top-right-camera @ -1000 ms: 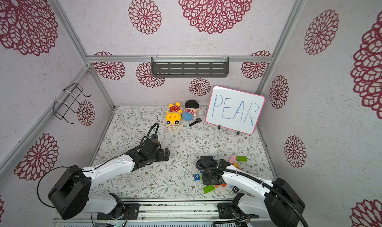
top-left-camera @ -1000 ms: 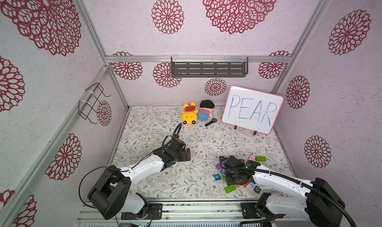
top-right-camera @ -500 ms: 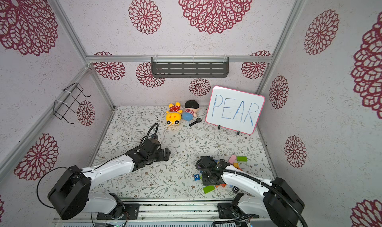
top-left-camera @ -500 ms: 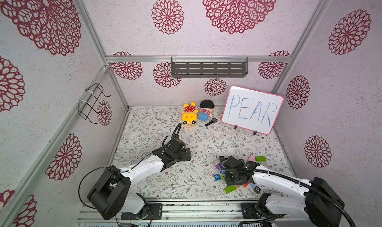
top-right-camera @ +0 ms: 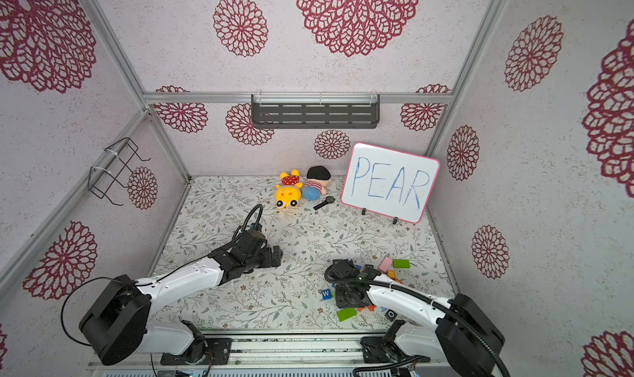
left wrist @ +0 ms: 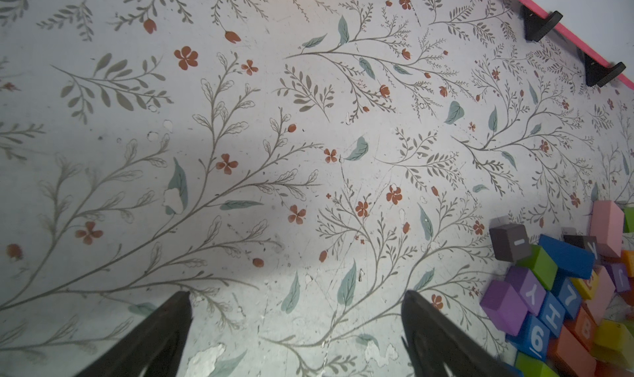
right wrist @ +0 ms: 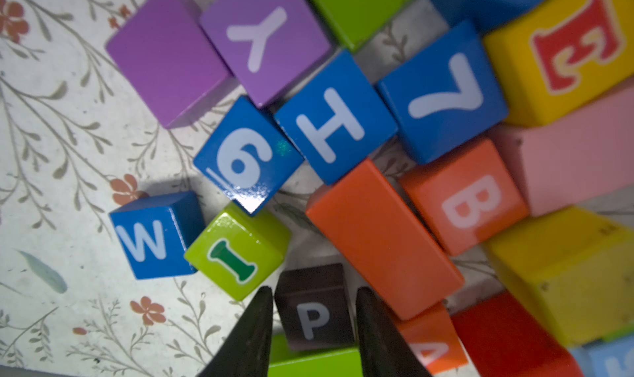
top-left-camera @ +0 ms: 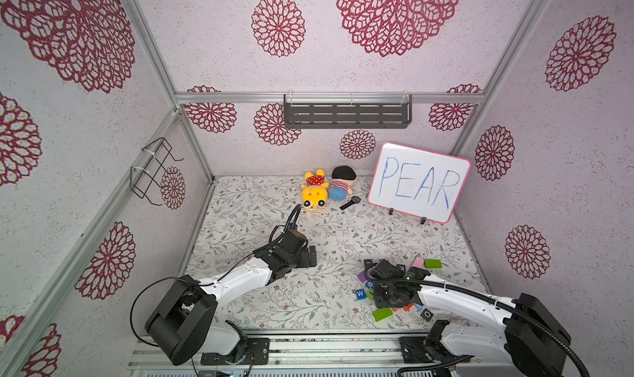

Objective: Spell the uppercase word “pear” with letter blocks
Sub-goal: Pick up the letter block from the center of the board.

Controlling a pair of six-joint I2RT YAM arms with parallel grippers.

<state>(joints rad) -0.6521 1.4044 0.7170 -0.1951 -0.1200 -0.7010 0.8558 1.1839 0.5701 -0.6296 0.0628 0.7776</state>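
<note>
A: What encloses the space?

B: Pale textured walls (top-left-camera: 343, 66) printed with large crimson flower medallions (top-left-camera: 399, 13), joined by aluminium frame rails (top-left-camera: 240, 97).

A: Anything mounted on them?

B: In both top views a dark slotted metal shelf (top-left-camera: 346, 115) hangs from the rail at twelve o'clock, and a black wire rack (top-left-camera: 154, 169) is strapped to the slanting rail at about ten o'clock.

A: And underfoot?

B: The bench (top-left-camera: 260, 221) wears a white covering with grey-green sprigs and small rust-red blossoms; the left wrist view shows scuffs and chipped patches (left wrist: 173, 200) in it.

A: The light?

B: Soft and even, with only faint shadows. At six o'clock a metal rail base (top-left-camera: 326, 349) borders the bench.
</note>
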